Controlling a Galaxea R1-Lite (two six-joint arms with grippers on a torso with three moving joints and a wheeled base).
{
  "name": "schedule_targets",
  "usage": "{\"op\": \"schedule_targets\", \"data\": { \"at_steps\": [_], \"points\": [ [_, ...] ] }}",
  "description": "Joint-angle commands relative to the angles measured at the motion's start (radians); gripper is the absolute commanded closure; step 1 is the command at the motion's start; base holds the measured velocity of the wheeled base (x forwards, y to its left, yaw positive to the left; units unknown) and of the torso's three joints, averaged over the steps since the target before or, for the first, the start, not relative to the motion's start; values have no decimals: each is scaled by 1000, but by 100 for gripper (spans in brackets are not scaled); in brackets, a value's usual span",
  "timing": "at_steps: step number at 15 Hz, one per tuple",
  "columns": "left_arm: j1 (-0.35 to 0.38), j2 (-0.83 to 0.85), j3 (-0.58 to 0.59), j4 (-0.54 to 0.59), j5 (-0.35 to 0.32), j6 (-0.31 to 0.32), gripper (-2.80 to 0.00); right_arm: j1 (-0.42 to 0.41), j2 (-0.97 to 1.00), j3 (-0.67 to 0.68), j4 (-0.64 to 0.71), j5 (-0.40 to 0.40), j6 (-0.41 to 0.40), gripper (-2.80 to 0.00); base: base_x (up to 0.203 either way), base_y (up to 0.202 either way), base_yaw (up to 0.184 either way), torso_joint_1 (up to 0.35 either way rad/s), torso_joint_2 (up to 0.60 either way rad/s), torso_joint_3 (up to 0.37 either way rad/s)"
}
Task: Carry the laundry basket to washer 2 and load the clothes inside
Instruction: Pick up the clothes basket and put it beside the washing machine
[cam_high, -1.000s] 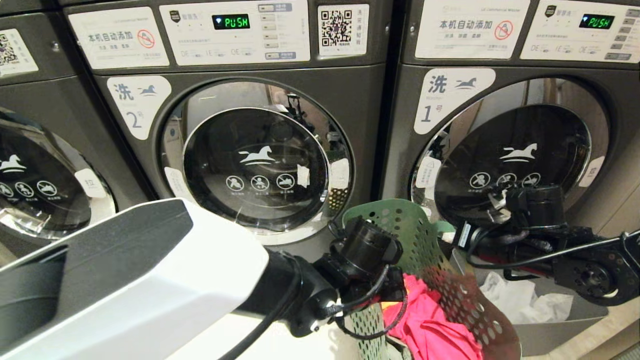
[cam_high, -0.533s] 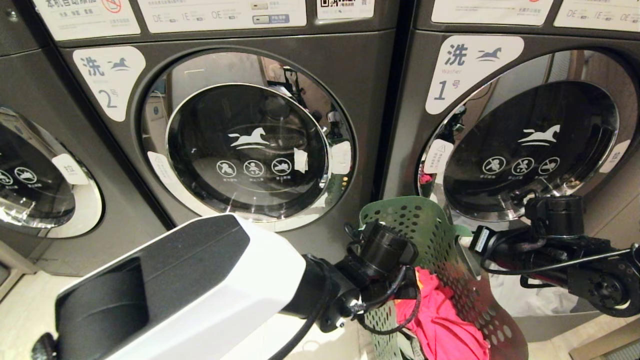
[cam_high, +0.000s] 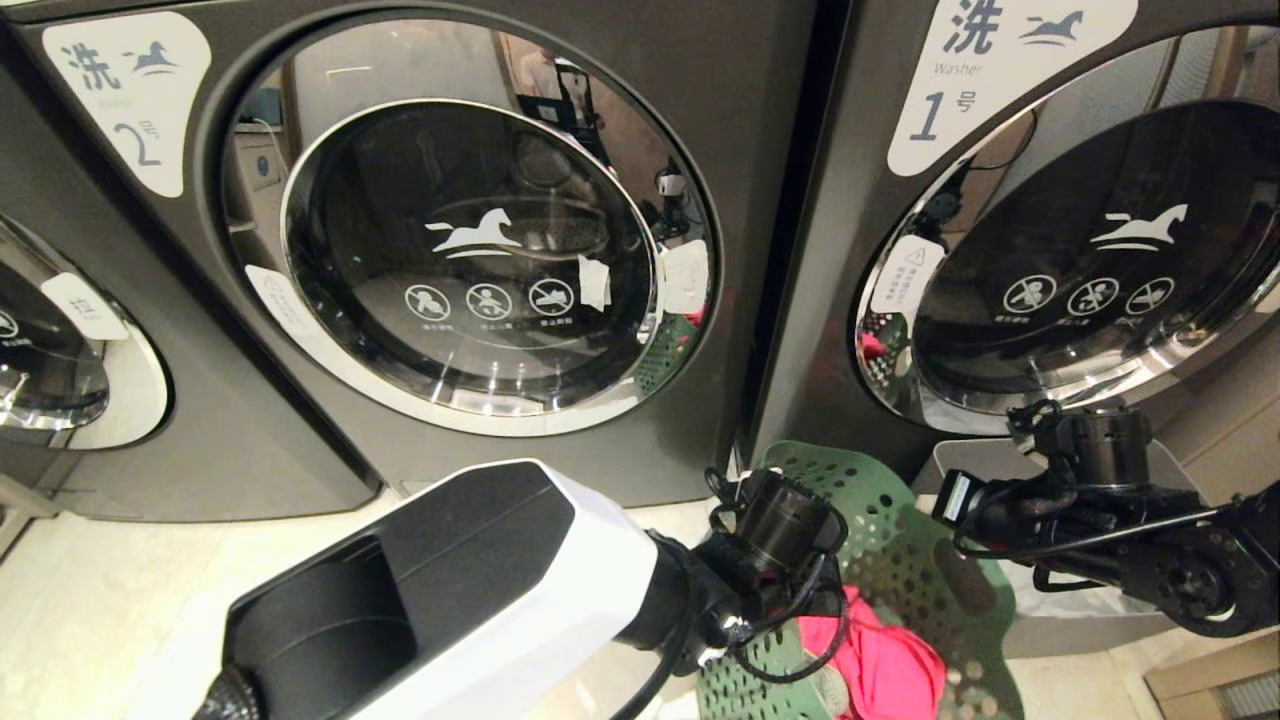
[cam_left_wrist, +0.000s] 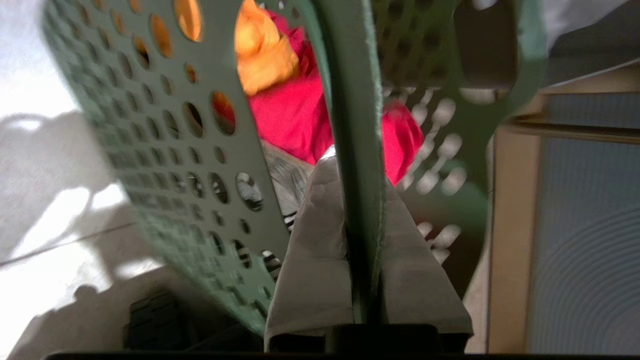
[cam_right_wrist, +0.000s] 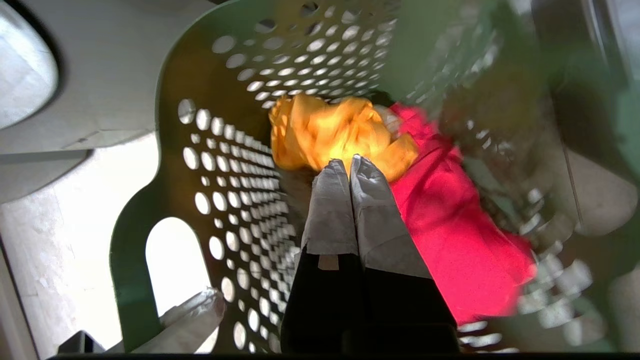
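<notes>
The head camera tipped downward: the washers' control panels and lit displays slid out of the top of the view, and more pale floor (cam_high: 120, 590) came into sight below washer 2 (cam_high: 470, 260). Both arms sank with the laundry basket (cam_high: 900, 560), whose rim dropped from across the door of washer 1 (cam_high: 1080, 270) to beneath it. The right end effector (cam_right_wrist: 350, 165) finished closing, its fingers pressed together.

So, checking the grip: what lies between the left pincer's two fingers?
The rim of the tall dark green perforated plastic basket, clamped edge-on by the left pincer; the left wrist view shows it.
</notes>
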Motion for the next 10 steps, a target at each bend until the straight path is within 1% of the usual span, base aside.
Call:
{"op": "schedule_targets", "data": {
  "at_steps": [1,10],
  "points": [
    [7,13,-2,-5,4,-2,0,0,21,-2,-2,27,0,0,0,0,0,2,10,-200],
    [19,54,1,-5,7,-2,0,-2,19,23,-2,30,-3,0,0,0,0,3,2,-201]
  ]
}}
